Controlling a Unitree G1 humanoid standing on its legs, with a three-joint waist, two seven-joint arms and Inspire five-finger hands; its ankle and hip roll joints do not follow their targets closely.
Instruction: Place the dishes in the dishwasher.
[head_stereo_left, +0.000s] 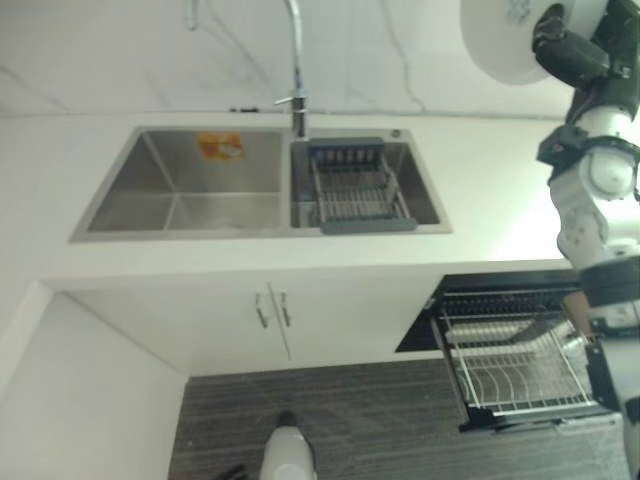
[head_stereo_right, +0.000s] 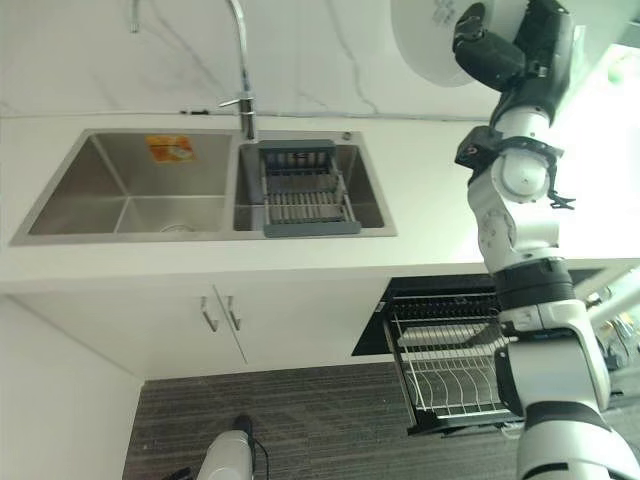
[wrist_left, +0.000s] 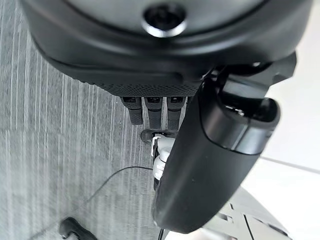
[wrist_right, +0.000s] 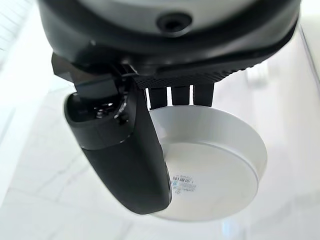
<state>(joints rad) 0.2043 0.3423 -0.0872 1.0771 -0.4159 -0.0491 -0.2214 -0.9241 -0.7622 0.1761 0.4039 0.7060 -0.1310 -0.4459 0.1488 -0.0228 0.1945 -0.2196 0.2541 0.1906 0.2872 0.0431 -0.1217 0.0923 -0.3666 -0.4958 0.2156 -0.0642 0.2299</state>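
Observation:
My right hand (head_stereo_right: 497, 52) is raised high at the right, above the counter, shut on a white dish (head_stereo_right: 428, 42). In the right wrist view the thumb (wrist_right: 131, 160) presses on the underside of the dish (wrist_right: 215, 165) while the fingers (wrist_right: 180, 95) reach behind its rim. Below the counter at the right the dishwasher (head_stereo_right: 440, 375) is pulled out, showing its wire rack (head_stereo_left: 515, 365) with a few pale dishes at the back. My left hand (head_stereo_left: 287, 420) hangs low over the floor, open and holding nothing, fingers (wrist_left: 152, 110) relaxed.
A double steel sink (head_stereo_left: 190, 185) is set in the white counter (head_stereo_left: 480, 190), with a tall tap (head_stereo_left: 296, 90) between the basins. A grey wire drainer basket (head_stereo_left: 358, 190) sits in the right basin. White cupboard doors (head_stereo_left: 270, 320) stand under the sink above a dark striped floor (head_stereo_left: 380, 420).

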